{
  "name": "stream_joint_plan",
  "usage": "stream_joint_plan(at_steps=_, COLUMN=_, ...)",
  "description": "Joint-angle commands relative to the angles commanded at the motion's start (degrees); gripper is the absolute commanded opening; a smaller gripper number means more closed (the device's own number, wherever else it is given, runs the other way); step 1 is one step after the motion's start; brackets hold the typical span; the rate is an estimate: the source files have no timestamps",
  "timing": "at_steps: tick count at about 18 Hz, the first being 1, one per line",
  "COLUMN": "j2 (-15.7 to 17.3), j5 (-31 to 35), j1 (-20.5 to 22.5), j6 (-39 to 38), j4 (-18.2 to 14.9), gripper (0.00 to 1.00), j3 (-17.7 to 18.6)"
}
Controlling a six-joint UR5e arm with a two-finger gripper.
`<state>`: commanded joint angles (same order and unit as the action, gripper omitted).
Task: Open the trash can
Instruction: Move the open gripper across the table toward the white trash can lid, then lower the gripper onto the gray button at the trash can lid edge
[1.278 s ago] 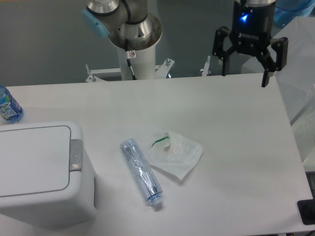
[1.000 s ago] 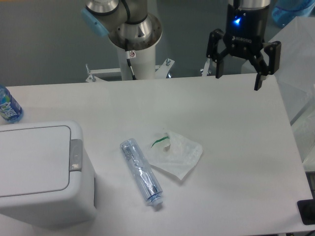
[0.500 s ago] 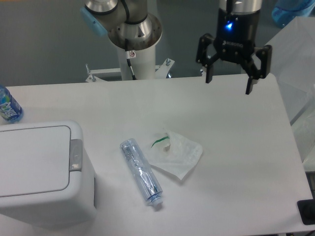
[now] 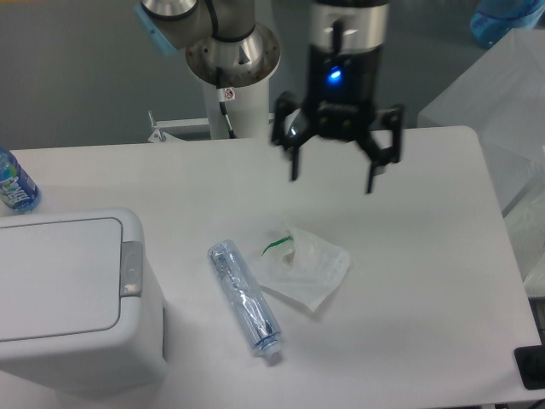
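White trash can (image 4: 72,298) sits w/ lid shut at your bench's (image 4: 426,256) front-left; pincer (image 4: 334,181) hangs wide open, empty, above bench centre, well apart from it.

Bright, even overhead light; soft shadows (pincer (image 4: 333,175) motion-blurred); table (image 4: 426,256) washed pale.

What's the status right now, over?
Gripper open, empty, above the table. Trash can lid closed, latch untouched. Clear bottle and plastic bag lie between them.
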<state>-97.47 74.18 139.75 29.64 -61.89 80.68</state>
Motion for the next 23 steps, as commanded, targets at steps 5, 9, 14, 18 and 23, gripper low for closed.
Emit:
stream_joint_plan(at_steps=5, j2=-2.37, j5=0.62, j1=-6.42, j6=-9.24, j4=2.65, gripper=1.00, j3=0.71)
stream_joint_plan(at_steps=9, j2=-4.13, j5=0.35, j1=-9.32, j6=-18.72, j4=5.11, gripper=1.00, j3=0.53)
stream_joint_plan(at_steps=14, j2=-4.92, j5=0.35, j1=-10.11, j6=-22.09, j4=5.38, gripper=1.00, j3=1.06)
stream_joint_plan(at_steps=18, j2=-5.36, j5=0.35, j1=-10.20, j6=-22.35, j4=5.38, gripper=1.00, j3=1.06)
stream_joint_plan(at_steps=23, j2=-6.50, j5=0.53, j1=-10.91, j6=-23.92, j4=5.38, gripper=1.00, j3=1.15)
